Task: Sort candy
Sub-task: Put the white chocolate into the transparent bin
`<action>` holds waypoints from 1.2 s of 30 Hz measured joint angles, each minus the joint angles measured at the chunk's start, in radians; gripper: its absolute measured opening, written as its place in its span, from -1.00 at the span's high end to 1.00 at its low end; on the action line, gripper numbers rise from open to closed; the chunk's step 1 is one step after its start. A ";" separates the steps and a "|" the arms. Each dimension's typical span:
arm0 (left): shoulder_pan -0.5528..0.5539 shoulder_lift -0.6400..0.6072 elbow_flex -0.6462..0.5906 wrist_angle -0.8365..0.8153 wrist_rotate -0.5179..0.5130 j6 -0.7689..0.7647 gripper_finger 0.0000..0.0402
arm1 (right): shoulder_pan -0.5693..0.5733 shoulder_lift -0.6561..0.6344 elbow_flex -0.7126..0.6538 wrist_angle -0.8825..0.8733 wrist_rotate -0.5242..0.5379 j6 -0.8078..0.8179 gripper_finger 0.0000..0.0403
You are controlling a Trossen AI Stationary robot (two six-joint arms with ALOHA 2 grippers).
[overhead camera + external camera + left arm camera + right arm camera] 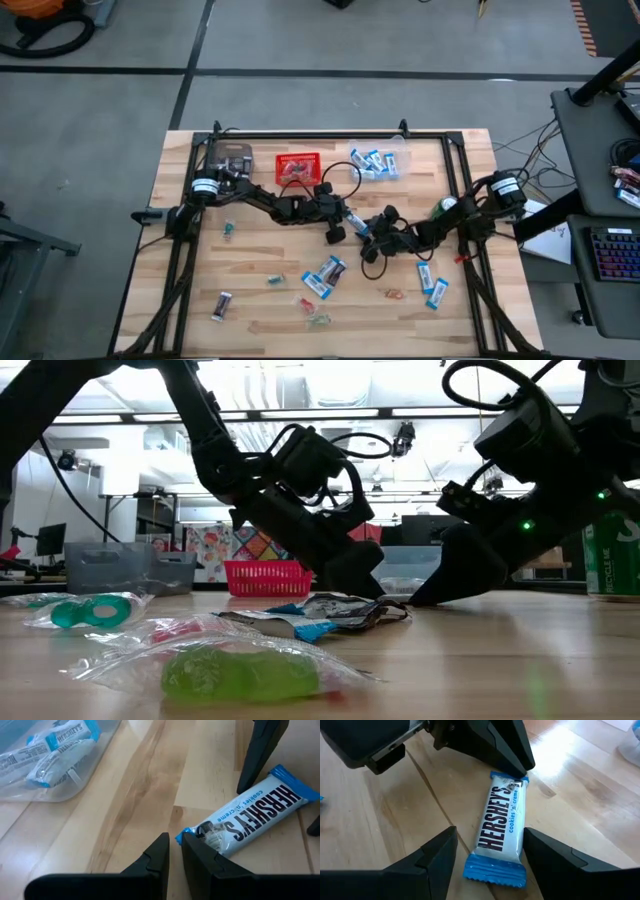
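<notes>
Crinkly blue-and-white rectangular candy packet (500, 832) lies flat on the pale wooden table (580, 795), between the right gripper's (487, 865) wide-spread fingers; only the wrist views show its lettering. Left gripper (175, 852), fingers nearly together, touches its end.

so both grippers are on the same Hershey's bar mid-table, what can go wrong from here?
1. The left gripper, nearly shut, only touches the crimped end of the Hershey's bar; it could slip out on a lift.
2. The right gripper straddles the bar's other end with open fingers; both gripping it could mean a tug-of-war or torn wrapper.
3. The fingers work very close together, so the arms may collide.
</notes>
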 joint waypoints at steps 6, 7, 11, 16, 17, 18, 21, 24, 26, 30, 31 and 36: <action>-0.001 0.000 -0.001 0.003 0.000 -0.006 0.82 | -0.007 -0.001 0.000 -0.004 -0.010 -0.001 -0.10; -0.001 0.000 -0.001 0.003 0.000 -0.008 0.82 | -0.007 -0.001 0.000 -0.004 -0.010 -0.002 -0.10; -0.005 0.000 -0.001 0.003 0.000 -0.021 0.82 | -0.007 0.000 0.000 -0.007 -0.010 -0.002 -0.10; -0.012 0.000 -0.002 0.003 0.000 -0.023 0.82 | -0.018 0.000 -0.001 -0.008 -0.025 -0.010 0.16; -0.013 0.000 -0.002 0.003 0.000 -0.023 0.82 | -0.020 0.000 0.000 -0.007 -0.032 -0.017 0.29; -0.015 0.000 -0.002 0.002 0.000 -0.025 0.82 | -0.023 0.000 0.000 -0.004 -0.036 -0.021 0.41; -0.020 0.000 -0.002 0.001 0.000 -0.031 0.82 | -0.024 0.000 -0.003 0.006 -0.046 -0.044 0.64; -0.023 -0.003 -0.002 0.000 -0.002 -0.040 0.82 | -0.024 -0.001 0.000 0.007 -0.046 -0.046 0.64; -0.024 -0.011 -0.002 -0.011 -0.002 -0.056 0.82 | -0.025 -0.008 0.002 0.008 -0.045 -0.046 0.64; -0.027 -0.051 -0.006 -0.059 0.001 -0.066 0.82 | -0.025 -0.040 0.004 0.010 -0.048 -0.048 0.65; -0.028 -0.066 -0.006 -0.075 0.003 -0.066 0.82 | -0.025 -0.051 0.004 0.008 -0.051 -0.049 0.67; -0.032 -0.153 -0.005 -0.159 0.011 -0.050 0.82 | -0.025 -0.121 0.000 -0.020 -0.066 -0.067 0.83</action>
